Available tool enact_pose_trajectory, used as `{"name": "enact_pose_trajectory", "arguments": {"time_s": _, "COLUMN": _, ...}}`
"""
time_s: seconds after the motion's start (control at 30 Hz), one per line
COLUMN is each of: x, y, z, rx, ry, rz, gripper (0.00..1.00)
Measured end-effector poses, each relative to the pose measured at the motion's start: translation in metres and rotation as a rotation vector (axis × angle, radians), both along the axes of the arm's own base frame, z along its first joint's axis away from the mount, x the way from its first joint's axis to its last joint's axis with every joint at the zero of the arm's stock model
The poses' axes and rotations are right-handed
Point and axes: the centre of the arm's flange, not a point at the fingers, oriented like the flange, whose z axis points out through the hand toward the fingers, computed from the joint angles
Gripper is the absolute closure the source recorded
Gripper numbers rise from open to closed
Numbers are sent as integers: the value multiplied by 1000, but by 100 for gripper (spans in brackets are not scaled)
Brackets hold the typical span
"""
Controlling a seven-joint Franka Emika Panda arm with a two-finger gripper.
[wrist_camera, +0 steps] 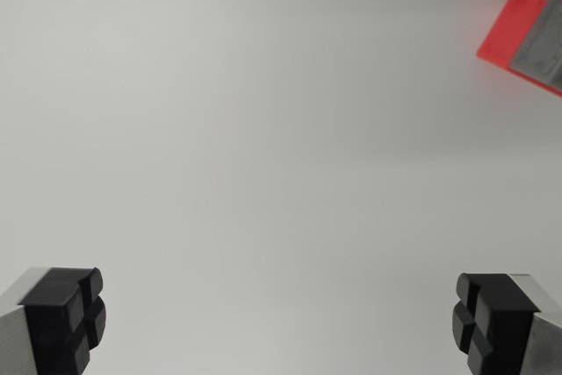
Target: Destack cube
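Gripper (279, 322) spread wide, fingers (66, 318) empty. Red and grey cube (527, 37) far off at the wrist view's upper right edge, well apart.

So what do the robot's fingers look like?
Only the tips of the gripper show in the wrist view. Each of the two fingers ends in a chunky black pad with grooves that split it into little blocks. Behind each pad is a plain light grey metal piece. No cables or markings can be seen.
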Motion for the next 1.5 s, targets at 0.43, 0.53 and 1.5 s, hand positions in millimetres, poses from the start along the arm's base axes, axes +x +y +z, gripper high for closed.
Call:
{"name": "enact_pose_trajectory", "arguments": {"time_s": 0.43, "x": 0, "y": 0, "z": 0, "rx": 0, "ry": 0, "rz": 0, "gripper": 0}}
{"name": "enact_pose_trajectory", "arguments": {"time_s": 0.53, "x": 0, "y": -1, "z": 0, "rx": 0, "ry": 0, "rz": -2, "gripper": 0}}
{"name": "enact_pose_trajectory", "arguments": {"time_s": 1.5, "x": -1, "y": -55, "z": -30, "rx": -17, "ry": -28, "rz": -110, "gripper": 0}}
